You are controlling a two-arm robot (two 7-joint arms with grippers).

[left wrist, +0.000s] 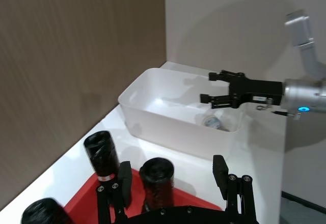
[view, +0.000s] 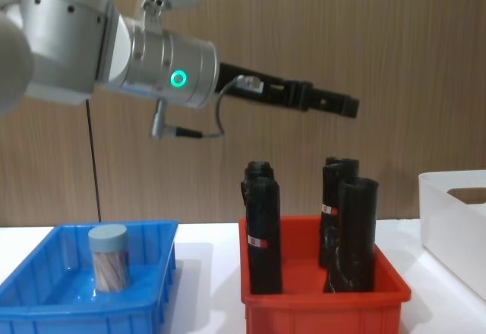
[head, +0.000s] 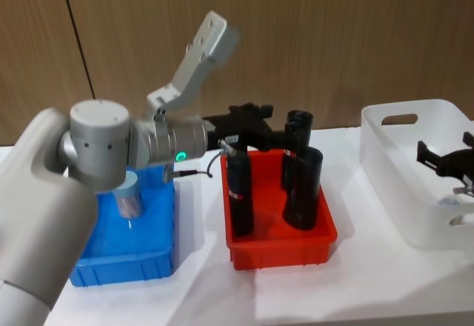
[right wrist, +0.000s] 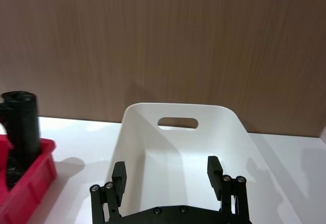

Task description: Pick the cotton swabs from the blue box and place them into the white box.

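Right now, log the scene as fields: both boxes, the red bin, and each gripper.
blue box: one cotton swab tub, upright
white box: second cotton swab tub inside
red bin: black rolls, upright
left gripper: open, empty, above the red bin
right gripper: open, empty, over the white box

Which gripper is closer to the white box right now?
Right. The right gripper hangs open over the white box; the left gripper is off to its side, above the red bin.
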